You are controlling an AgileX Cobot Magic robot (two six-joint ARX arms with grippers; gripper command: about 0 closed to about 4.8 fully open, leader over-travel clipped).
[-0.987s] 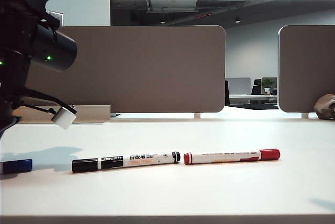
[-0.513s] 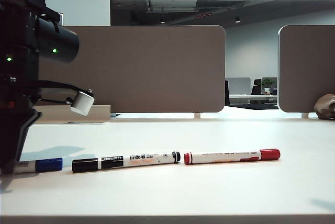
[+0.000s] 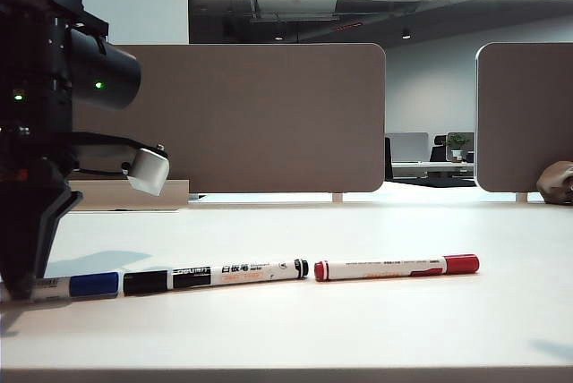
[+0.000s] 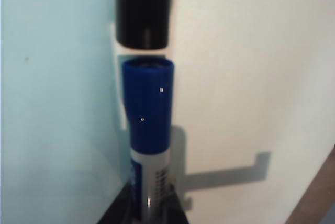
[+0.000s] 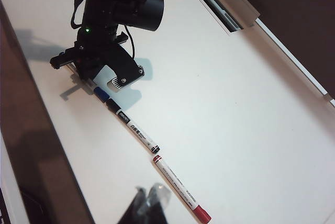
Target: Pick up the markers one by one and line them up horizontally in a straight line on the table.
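On the white desk [image 3: 376, 329] black marker [image 3: 215, 275] and red marker [image 3: 396, 266] lie end to end. The left tool [image 3: 22, 280] grips the blue marker [image 3: 89, 284], nearly aligned, unreleased. Right tool [image 5: 149, 203] hangs closed, empty.

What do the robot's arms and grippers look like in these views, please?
The left gripper and its arm are matte black, with a black cylindrical housing, green indicator lights, thin black cables and a small white block. The right gripper shows only dark, blurred fingertips.

The left end effector [image 3: 22, 289] crowds the markers' [image 3: 215, 274] left end; table [image 3: 376, 329] elsewhere lies open.
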